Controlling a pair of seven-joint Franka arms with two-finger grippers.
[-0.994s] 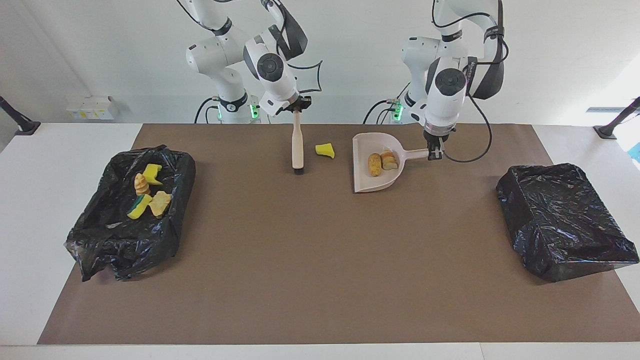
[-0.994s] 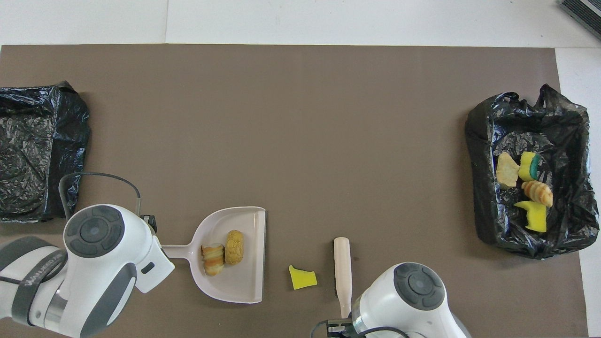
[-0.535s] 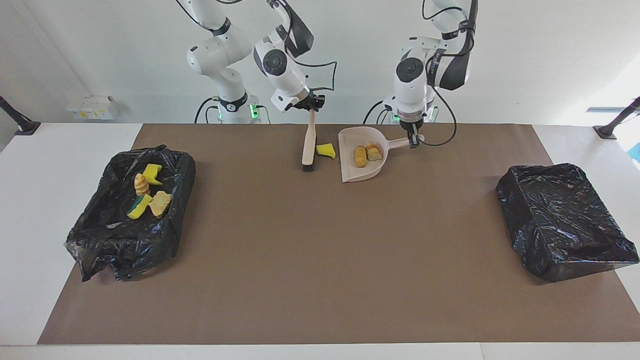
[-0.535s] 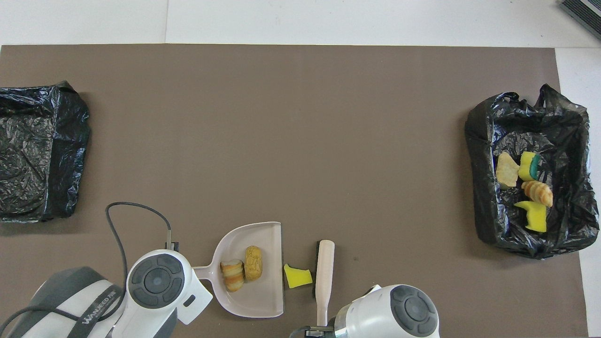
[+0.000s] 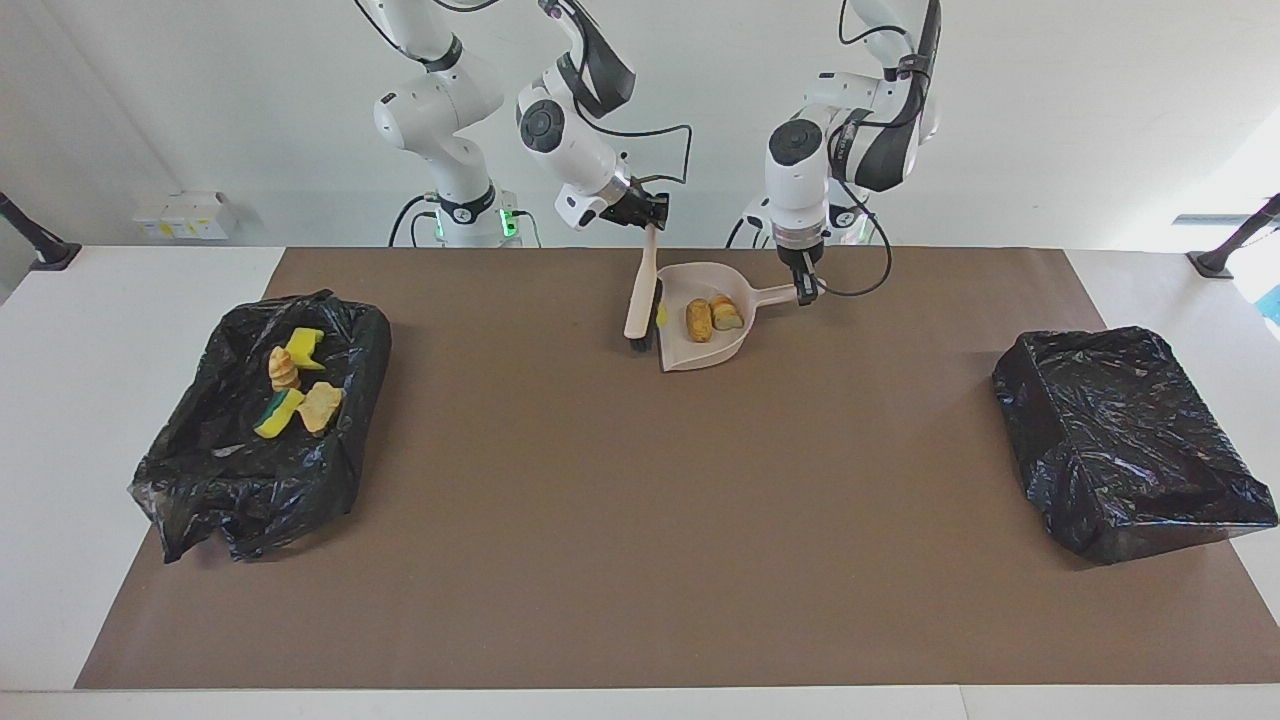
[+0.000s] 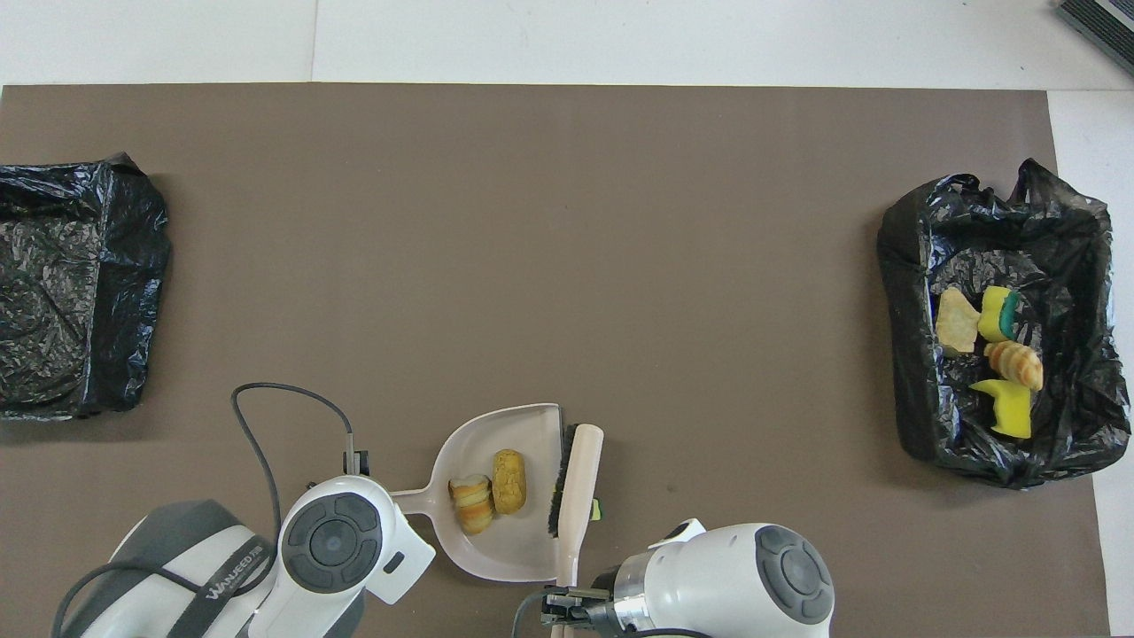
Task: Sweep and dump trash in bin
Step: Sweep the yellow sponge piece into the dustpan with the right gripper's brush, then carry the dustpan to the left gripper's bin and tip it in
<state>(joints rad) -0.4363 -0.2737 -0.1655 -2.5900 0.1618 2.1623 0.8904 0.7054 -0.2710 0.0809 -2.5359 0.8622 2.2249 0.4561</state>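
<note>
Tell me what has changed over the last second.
The left gripper slid the dustpan toward the right arm's end, while the right gripper swung the brush to meet it. The yellow sponge chunk is now pinched at the pan's lip, nearly hidden. Both grips unchanged; two rolls stay in the pan, and both bins and their contents stayed put.

left gripper (image 5: 803, 291): arm bent low, wrist pointing down, fingers clamped | right gripper (image 5: 652, 215): arm reaching inward, wrist tilted, fingers clamped
</note>
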